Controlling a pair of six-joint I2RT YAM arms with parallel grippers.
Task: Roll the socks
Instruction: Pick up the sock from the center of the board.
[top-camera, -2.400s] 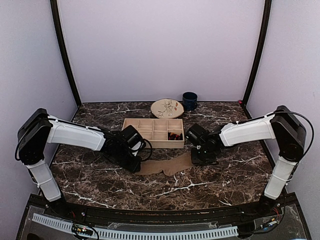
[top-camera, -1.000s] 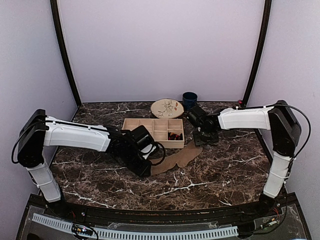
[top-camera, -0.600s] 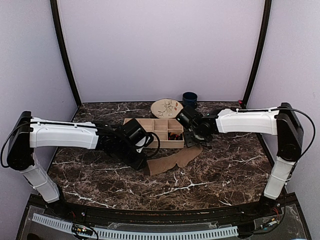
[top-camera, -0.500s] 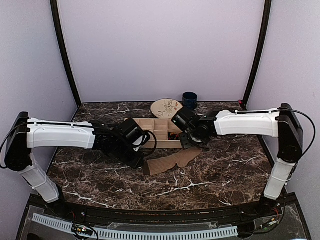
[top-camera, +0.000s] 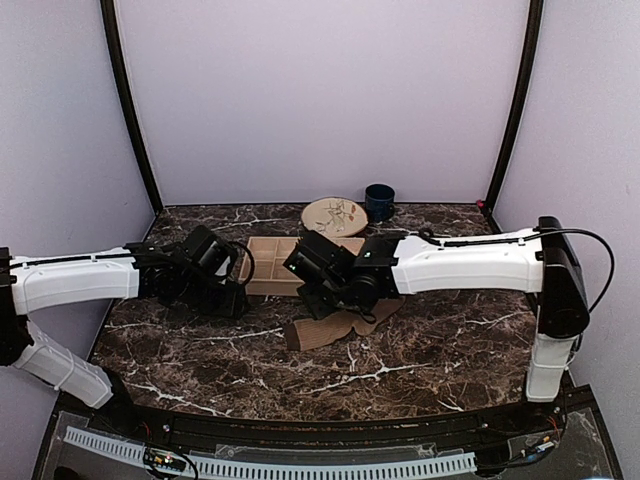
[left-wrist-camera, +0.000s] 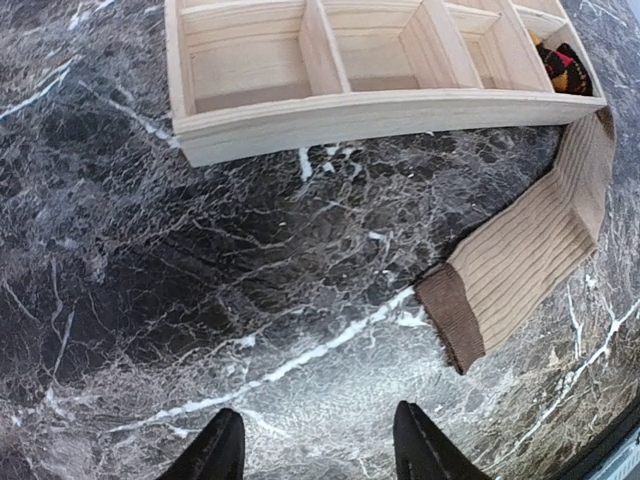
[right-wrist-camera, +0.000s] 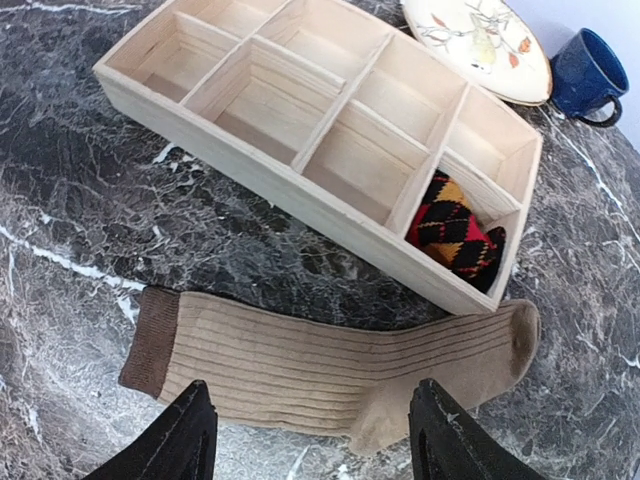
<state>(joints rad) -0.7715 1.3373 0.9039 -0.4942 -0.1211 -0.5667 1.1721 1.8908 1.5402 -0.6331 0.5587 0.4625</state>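
The tan-brown sock (right-wrist-camera: 330, 370) lies flat and stretched out on the marble, just in front of the wooden box; its dark brown cuff (left-wrist-camera: 452, 318) points left. It also shows in the top view as the tan sock (top-camera: 335, 328). The black, red and orange argyle sock (right-wrist-camera: 452, 232) sits bunched in the box's rightmost compartment. My right gripper (right-wrist-camera: 310, 430) hovers open over the tan sock's middle and touches nothing. Left of the cuff, my left gripper (left-wrist-camera: 318, 445) is open above bare marble. From above, the left gripper (top-camera: 236, 303) is by the box's front left corner and the right gripper (top-camera: 318, 303) in front of the box's middle.
The wooden divided box (right-wrist-camera: 290, 185) stands mid-table; its other compartments are empty, and my right arm covers much of the box (top-camera: 262, 265) from above. Behind it are a patterned plate (top-camera: 335, 216) and a dark blue mug (top-camera: 379, 201).
The left gripper opened, came off the sock's cuff and drew back to the left. The right arm swung left across the box and now hangs over the sock.
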